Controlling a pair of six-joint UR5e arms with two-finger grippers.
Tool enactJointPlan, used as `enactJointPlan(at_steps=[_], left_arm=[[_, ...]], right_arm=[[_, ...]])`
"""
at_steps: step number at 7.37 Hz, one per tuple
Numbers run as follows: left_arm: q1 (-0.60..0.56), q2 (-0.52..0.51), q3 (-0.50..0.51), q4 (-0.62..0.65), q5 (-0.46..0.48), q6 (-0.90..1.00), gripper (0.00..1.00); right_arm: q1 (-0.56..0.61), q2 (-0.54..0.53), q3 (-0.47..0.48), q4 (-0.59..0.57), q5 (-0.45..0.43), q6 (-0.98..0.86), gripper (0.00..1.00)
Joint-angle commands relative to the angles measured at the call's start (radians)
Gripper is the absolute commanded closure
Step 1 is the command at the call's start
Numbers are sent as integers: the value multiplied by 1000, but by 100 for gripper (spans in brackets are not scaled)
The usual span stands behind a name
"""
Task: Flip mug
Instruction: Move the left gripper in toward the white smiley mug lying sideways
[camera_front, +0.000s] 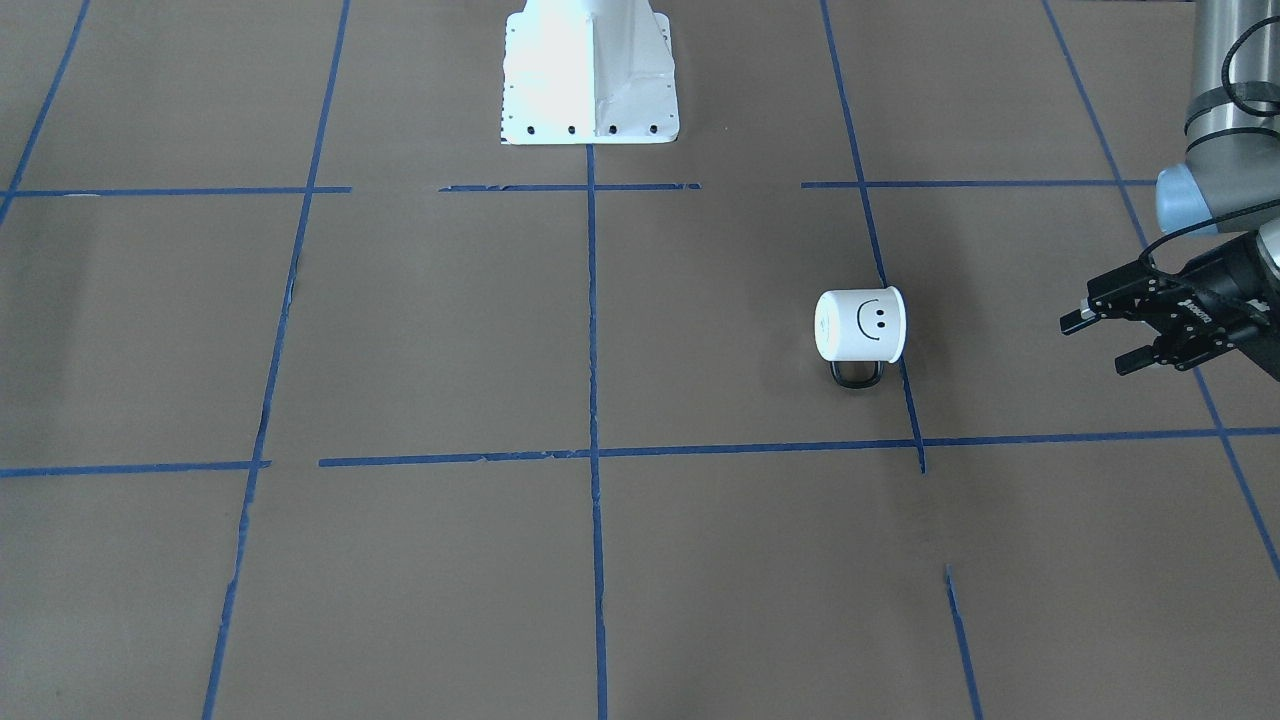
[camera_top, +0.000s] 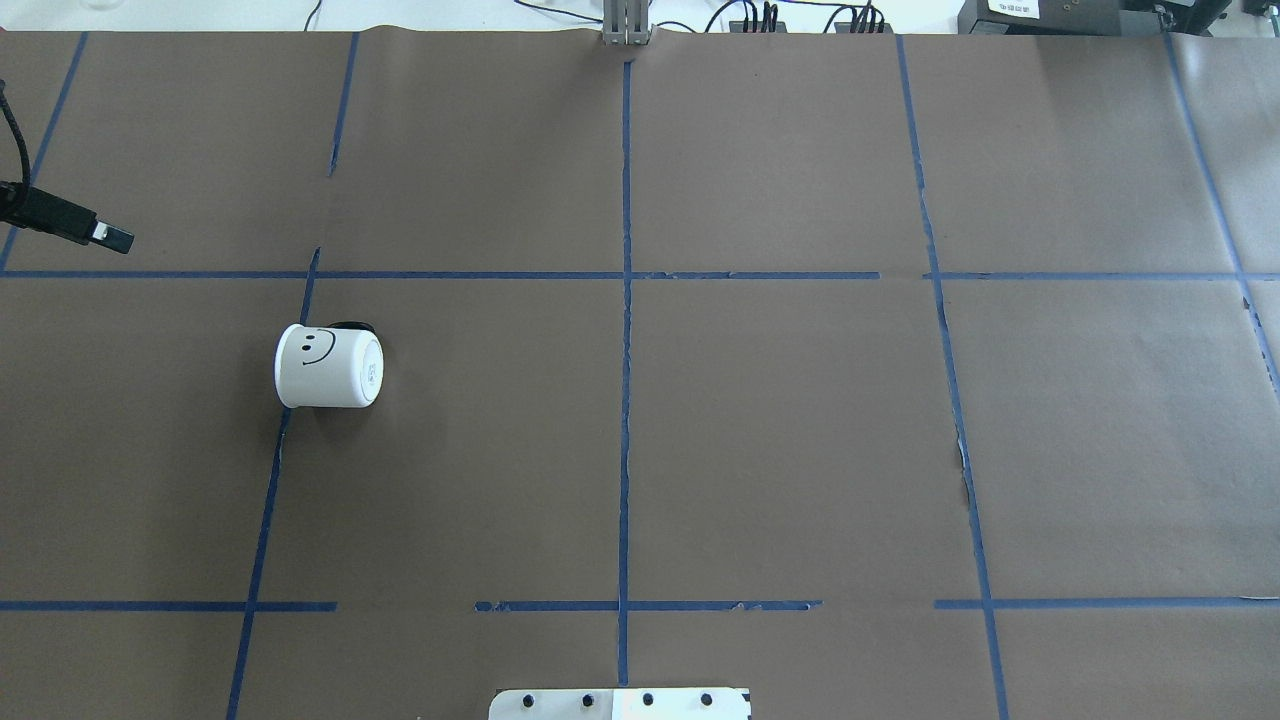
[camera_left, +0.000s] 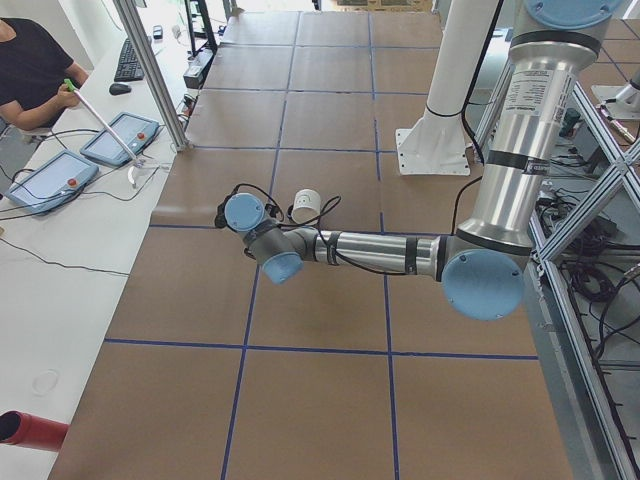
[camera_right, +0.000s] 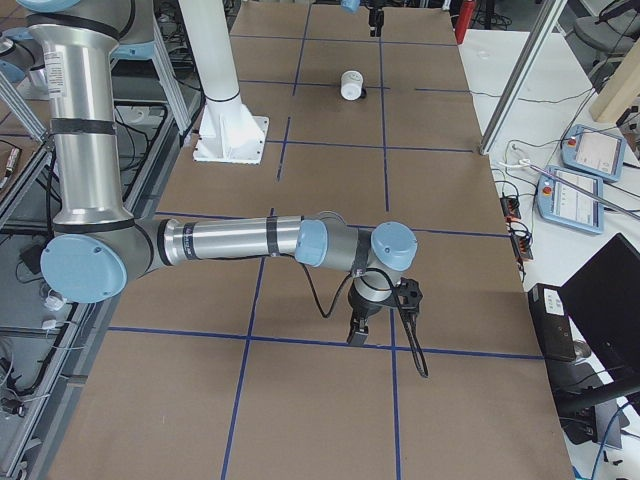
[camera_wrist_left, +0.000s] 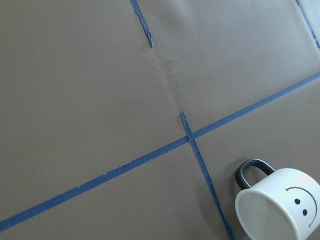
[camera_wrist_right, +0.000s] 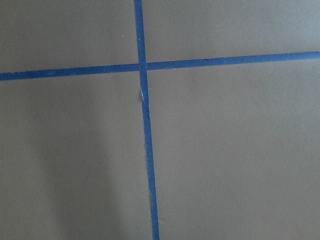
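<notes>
smooth white mug (camera_front: 860, 325) on matt brown paper table cover (camera_front: 450, 330)

Four colours.
Black smiley, black handle on small white cylindrical mug (camera_front: 850, 338); blue tape grid (camera_front: 592, 300) over brown paper table (camera_front: 450, 330).

The mug (camera_top: 329, 366) lies on its side on the left half of the worktop (camera_top: 800, 450), across a tape line (camera_top: 262, 520). Its mouth faces left and its handle points far, away from the robot. The left gripper (camera_front: 1095, 345) hangs further left, near the mug but apart. The base (camera_front: 590, 80) stands mid-worktop at the robot's edge. The right gripper (camera_right: 357, 335) is over the right end, well apart.
</notes>
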Motion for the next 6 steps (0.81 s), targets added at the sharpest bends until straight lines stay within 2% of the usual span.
enactJointPlan(at_steps=[1, 2, 4, 6], left_arm=[[2, 0, 2, -38, -20, -56, 0], [2, 5, 13, -129, -22, -126, 0], [14, 8, 98, -403, -13, -328, 0], [30, 10, 106, -480, -3, -400, 0]], right_arm=[[0, 0, 0, 0, 0, 0, 0], [0, 0, 0, 0, 0, 0, 0], [0, 0, 0, 0, 0, 0, 0], [0, 0, 0, 0, 0, 0, 0]])
